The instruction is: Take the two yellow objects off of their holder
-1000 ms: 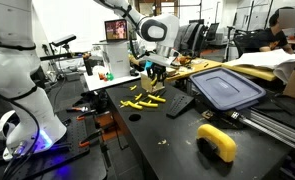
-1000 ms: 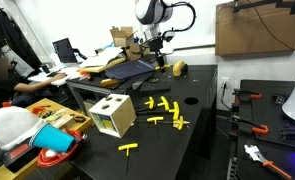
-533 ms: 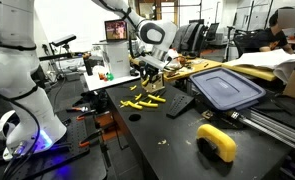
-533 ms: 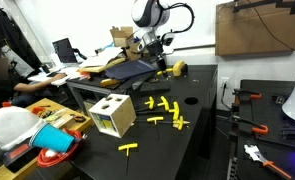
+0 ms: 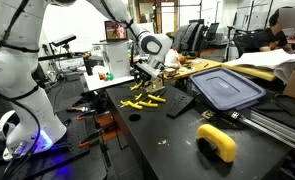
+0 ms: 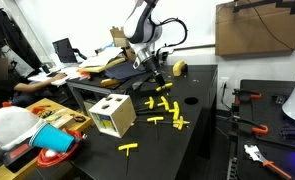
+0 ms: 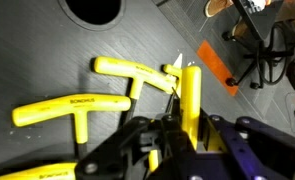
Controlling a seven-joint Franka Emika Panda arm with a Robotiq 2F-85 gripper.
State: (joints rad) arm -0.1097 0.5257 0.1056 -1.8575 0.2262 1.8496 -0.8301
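The black two-finger gripper point(image 7: 187, 136) looks clamped on a slim bright yellow plastic bar point(image 7: 190, 95). In the wrist view the bar stands up from between the dark fingers, clear of the black worktop point(image 5: 157, 140). In one exterior view the gripper point(image 5: 147, 80) point(image 6: 153, 80) hangs low over the worktop's far end, near the corner. A cluster of loose yellow T-handled tools point(image 5: 142, 101) point(image 6: 165, 104) point(image 7: 72, 108) lies there. The flat dark rectangular holder point(image 5: 179, 104) lies just beside that cluster, between it and the blue-grey plastic bin lid point(image 5: 225, 88). Whether anything yellow remains on the holder is too small to tell, so the second bar cannot be placed.

The likely job here is to put this bar down with the others, and the crowding is the main hazard. The fingers are close above the lying handles, so a straight drop could press a fingertip onto one and flick it toward the worktop edge. If the bar is let go from a height, it could land across the pile and roll. A round hole point(image 7: 92, 8) in the worktop lies just past the handles and could swallow a rolling piece. The grip also seems to sit near one end of the bar, so it may pivot in the jaws as it touches down.
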